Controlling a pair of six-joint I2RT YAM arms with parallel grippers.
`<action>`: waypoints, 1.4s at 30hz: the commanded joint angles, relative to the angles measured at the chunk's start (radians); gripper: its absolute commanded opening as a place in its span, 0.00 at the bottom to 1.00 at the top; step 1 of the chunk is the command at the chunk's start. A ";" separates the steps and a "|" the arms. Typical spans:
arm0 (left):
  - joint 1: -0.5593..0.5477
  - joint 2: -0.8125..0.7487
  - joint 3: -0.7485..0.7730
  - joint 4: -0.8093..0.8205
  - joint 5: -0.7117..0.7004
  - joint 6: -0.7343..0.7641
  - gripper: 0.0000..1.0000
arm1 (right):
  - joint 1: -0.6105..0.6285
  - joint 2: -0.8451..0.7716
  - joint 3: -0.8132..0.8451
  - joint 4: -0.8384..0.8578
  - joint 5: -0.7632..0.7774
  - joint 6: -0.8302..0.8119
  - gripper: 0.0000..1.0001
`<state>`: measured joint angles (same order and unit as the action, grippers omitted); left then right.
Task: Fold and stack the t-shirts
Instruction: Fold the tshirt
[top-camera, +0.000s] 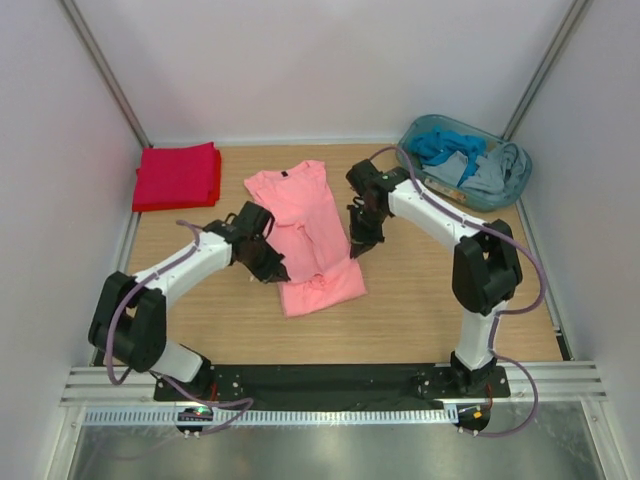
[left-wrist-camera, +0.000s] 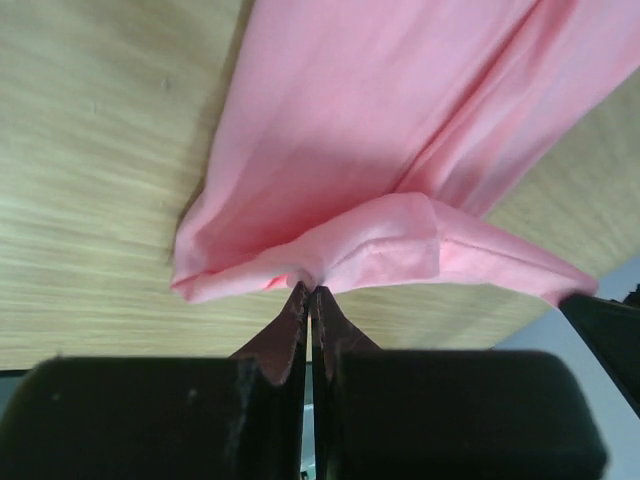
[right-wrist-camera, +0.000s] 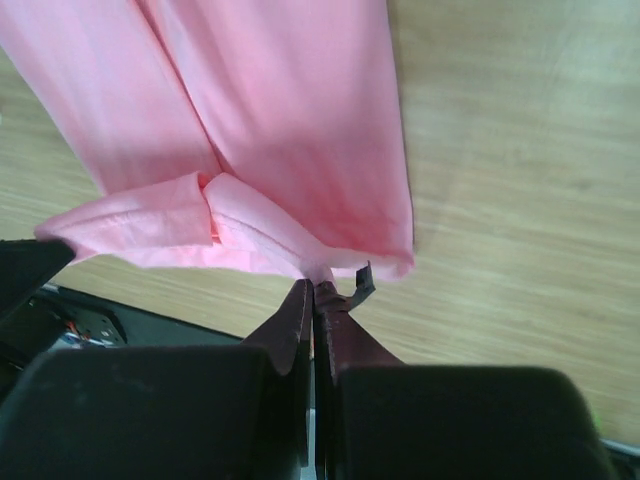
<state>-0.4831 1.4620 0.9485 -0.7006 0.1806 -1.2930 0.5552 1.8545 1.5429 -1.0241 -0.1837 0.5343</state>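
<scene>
Left gripper (left-wrist-camera: 310, 292): jaws pressed together, pinching a bunched fold at the left edge of the pink t-shirt (left-wrist-camera: 340, 130). The cloth is pulled up into a small ridge right at the tips. Right gripper (right-wrist-camera: 313, 288): same, jaws pressed together on the right hem corner, with a doubled flap of pink cloth beside the tips. In the top view the left gripper (top-camera: 270, 268) and right gripper (top-camera: 358, 245) sit on opposite side edges of the shirt's lower half. The pink t-shirt (top-camera: 305, 235) lies mostly flat on the wooden table (top-camera: 420, 300), centre frame. Its long axis runs roughly bottom to top of the frame with a slight lean: hem toward lower centre, collar with the dark neck label (top-camera: 283, 176) toward upper left of centre. Hem area is wrinkled. Left arm (top-camera: 190, 260): base at lower left, elbow out left, forearm angled up and right toward the shirt. Right arm (top-camera: 435, 215): base at lower right, upper link upright, forearm reaching up and left, wrist bent down onto the cloth. Far side: the red t-shirt (top-camera: 178, 175) is folded into a flat square at upper left, well apart from the pink one. A teal basket (top-camera: 440, 119) at upper right holds blue and grey cloth.
</scene>
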 joint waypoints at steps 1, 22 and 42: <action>0.070 0.063 0.134 -0.091 0.011 0.135 0.00 | -0.040 0.070 0.158 -0.065 0.007 -0.051 0.01; 0.320 0.366 0.401 0.000 0.086 0.238 0.00 | -0.144 0.458 0.578 0.119 -0.214 -0.028 0.01; 0.368 0.555 0.579 0.027 0.163 0.268 0.01 | -0.198 0.571 0.695 0.148 -0.195 0.038 0.02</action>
<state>-0.1253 1.9972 1.4784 -0.6983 0.3157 -1.0409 0.3618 2.4077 2.1769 -0.9154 -0.3622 0.5522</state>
